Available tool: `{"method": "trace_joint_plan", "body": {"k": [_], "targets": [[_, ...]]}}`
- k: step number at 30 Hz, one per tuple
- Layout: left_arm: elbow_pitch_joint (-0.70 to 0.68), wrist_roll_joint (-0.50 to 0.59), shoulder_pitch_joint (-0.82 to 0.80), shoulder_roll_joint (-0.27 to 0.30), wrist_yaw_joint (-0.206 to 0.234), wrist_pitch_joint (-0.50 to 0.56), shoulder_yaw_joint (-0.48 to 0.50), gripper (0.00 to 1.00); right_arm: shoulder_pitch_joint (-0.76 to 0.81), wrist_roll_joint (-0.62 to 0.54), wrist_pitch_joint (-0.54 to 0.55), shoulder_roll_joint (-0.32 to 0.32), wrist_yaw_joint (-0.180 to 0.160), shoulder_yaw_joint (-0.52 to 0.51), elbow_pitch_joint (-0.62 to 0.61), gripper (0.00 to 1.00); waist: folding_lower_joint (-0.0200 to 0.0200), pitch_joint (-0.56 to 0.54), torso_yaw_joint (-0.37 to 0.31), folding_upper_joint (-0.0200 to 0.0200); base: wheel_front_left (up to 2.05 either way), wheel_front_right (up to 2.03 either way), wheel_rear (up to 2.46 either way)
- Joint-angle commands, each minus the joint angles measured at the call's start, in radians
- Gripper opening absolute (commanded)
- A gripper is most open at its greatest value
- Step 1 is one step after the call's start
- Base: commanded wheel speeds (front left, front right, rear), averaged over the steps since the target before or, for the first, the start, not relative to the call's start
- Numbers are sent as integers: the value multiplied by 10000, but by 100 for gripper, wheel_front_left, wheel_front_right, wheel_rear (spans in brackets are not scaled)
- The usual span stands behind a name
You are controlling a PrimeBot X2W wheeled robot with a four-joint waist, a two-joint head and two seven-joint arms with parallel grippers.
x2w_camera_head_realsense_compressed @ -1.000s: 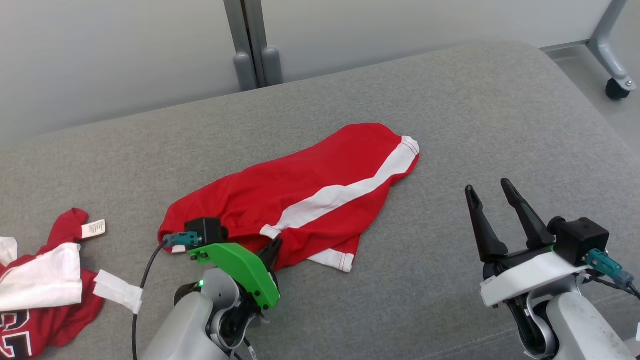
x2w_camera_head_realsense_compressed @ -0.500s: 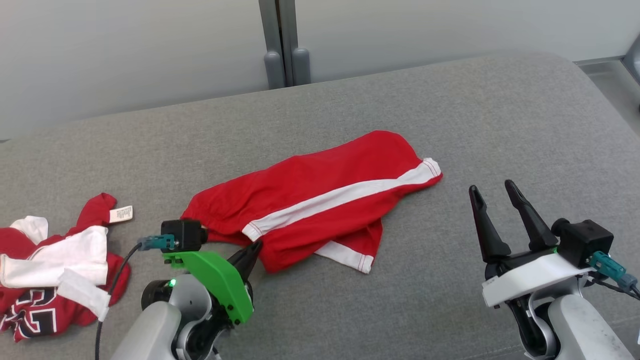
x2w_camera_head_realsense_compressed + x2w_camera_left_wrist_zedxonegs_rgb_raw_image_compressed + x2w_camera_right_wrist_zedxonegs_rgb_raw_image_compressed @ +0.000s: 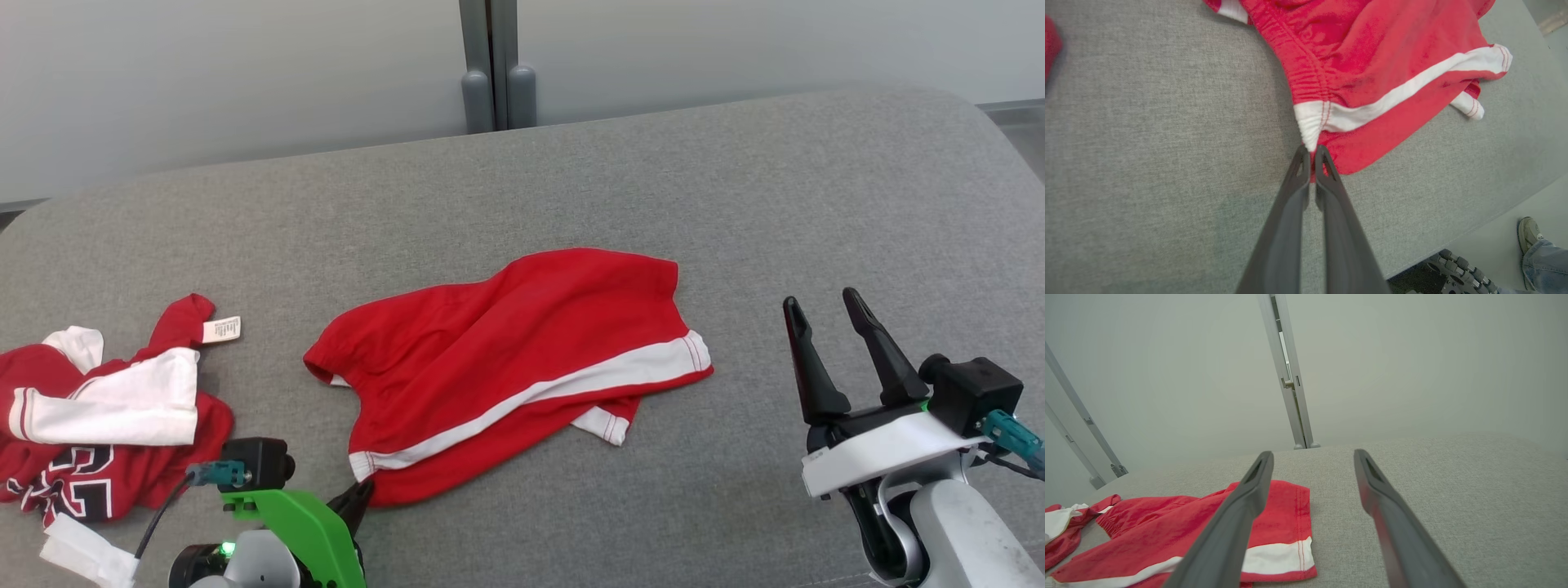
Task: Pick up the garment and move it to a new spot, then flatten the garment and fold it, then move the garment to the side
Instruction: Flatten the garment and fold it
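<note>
Red shorts with a white side stripe [image 3: 522, 351] lie crumpled on the grey cushioned surface [image 3: 653, 188], near its middle. My left gripper [image 3: 359, 492] is at the bottom left of the head view, shut on the waistband corner of the shorts [image 3: 1310, 130] where the white stripe ends; its fingers [image 3: 1298, 192] are pressed together around the cloth. My right gripper [image 3: 824, 306] stands open at the lower right, well apart from the shorts [image 3: 1274, 522], with nothing between its fingers [image 3: 1249, 494].
A second red, white and black garment [image 3: 90, 425] lies bunched at the left edge, with a white label [image 3: 221, 329]. A grey post [image 3: 494, 65] stands behind the surface. A person's shoe [image 3: 1529, 230] is on the floor past the surface's near edge.
My left gripper has pulled back toward me, dragging the shorts' waistband corner with it, and the shorts have turned and shifted. The head camera has also swung left. The right gripper stays open.
</note>
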Motion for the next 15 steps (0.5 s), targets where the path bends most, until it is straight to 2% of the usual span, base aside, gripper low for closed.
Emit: {"method": "trace_joint_plan", "body": {"k": [1, 2, 3, 10, 15], "targets": [[115, -5, 84, -69, -39, -165, 68, 19, -86, -42, -28, -47, 1, 7, -23, 100, 0, 15, 8, 0, 0, 0, 0], [239, -61, 83, -136, -106, -300, 88, 87, -90, -33, -28, -69, 1, 9, -13, 100, 0, 25, 11, 0, 0, 0, 0], [353, -62, 60, -160, -128, -417, 125, 100, -97, -25, -27, -81, 1, 10, -3, 100, 0, 31, 10, 0, 0, 0, 0], [523, 24, -215, -339, -301, -1707, 513, 100, -72, -1, -27, -146, 1, 27, 37, 100, 0, -11, -11, 0, 0, 0, 0], [-47, 846, -384, -74, -160, -3448, 959, 100, 1, -41, -27, -182, 1, 24, -28, 100, 0, -104, -19, 0, 0, 0, 0]]}}
